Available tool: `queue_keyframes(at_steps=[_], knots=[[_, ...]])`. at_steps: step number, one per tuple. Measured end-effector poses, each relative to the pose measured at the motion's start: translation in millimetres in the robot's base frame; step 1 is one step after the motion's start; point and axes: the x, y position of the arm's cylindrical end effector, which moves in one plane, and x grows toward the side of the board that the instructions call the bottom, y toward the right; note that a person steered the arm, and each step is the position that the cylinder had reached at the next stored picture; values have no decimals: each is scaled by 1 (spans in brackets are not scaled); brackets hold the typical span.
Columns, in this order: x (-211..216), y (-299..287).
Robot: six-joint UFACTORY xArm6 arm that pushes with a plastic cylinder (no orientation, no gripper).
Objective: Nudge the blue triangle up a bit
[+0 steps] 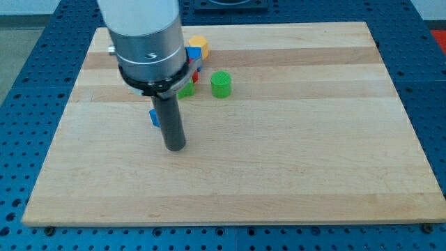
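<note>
Board: pale wooden table top (279, 139), on a blue perforated bench (28, 84).
My tip: lower end of the dark rod at (175, 148), resting on the wood left of the board's centre.
Claw state: there is no claw here; just a plain rod that grips nothing and holds nothing.
Blue triangle: small blue piece (154, 117) peeking out at the rod's left edge, mostly hidden behind the rod; shape hard to confirm from what shows.
Triangle vs tip: up and slightly to the view's left of my tip, just beside the rod shaft; contact cannot be told.
Green cylinder (221, 84): well to the upper right of the tip, standing alone.
Cluster by arm housing: second green block (187, 88), red block (196, 73), blue block (193, 54), yellow block (199, 43), partly hidden.
</note>
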Motion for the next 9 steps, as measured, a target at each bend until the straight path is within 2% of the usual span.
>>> queue_keyframes(at_steps=[1, 2, 5, 9], knots=[[-21, 1], [-24, 2], [-24, 30], [-24, 24]])
